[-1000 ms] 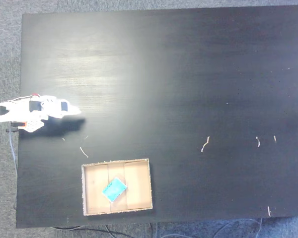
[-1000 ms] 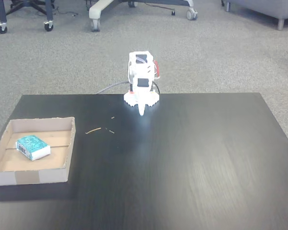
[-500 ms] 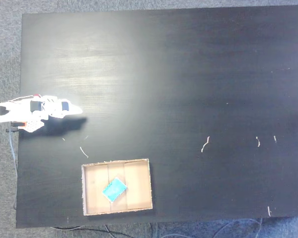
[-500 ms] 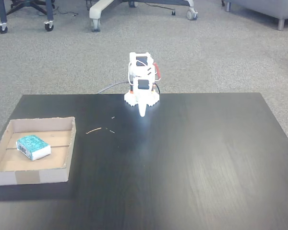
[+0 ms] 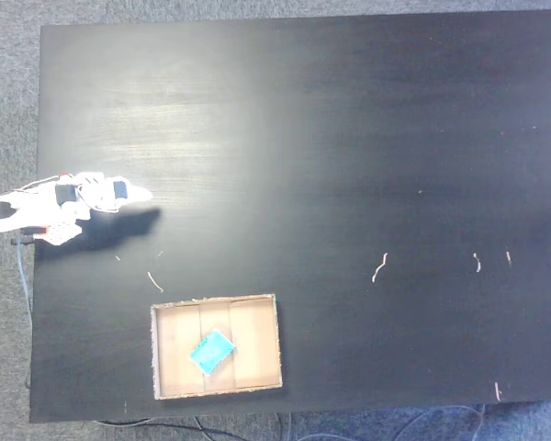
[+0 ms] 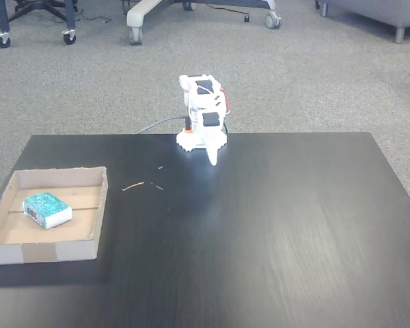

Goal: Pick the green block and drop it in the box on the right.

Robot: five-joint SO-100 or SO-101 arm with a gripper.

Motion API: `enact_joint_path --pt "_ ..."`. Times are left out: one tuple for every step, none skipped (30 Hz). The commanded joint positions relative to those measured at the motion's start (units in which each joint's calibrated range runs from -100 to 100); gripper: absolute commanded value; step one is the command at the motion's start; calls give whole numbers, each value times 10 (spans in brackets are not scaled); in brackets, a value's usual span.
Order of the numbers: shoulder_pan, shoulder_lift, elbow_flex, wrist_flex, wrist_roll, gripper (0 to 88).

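Observation:
The green block lies flat on the floor of the tan cardboard box, near the box's middle. In both fixed views the white arm is folded at the table's edge, far from the box. Its gripper points out over the black table with the fingers together and nothing between them.
Small pale scraps lie on the black table: a few between arm and box, others further along. A cable runs from the arm's base onto grey carpet. Chair bases stand beyond the table.
The arm has swung its gripper slightly, toward the top in the view from above and to the right in the front view. Block and box have not moved.

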Motion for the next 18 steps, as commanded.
enact_joint_path --pt "3 -2 13 2 -2 1" --pt "3 -2 13 2 -2 1" --pt "3 -2 13 2 -2 1" --pt "3 -2 13 2 -2 1" --pt "3 -2 13 2 -2 1" --pt "3 -2 13 2 -2 1" --pt "3 -2 13 2 -2 1" --pt "3 -2 13 2 -2 1" --pt "3 -2 13 2 -2 1" --pt "2 -2 13 2 -1 1" --pt "1 -2 13 2 -1 1" --pt "3 -2 13 2 -1 1" --pt "8 -2 13 2 -3 1" --pt "17 -2 13 2 -3 1" --pt "20 -2 13 3 0 1" --pt "20 -3 13 3 3 1" --pt "20 -3 13 3 5 1" --pt "20 -3 13 3 6 1"
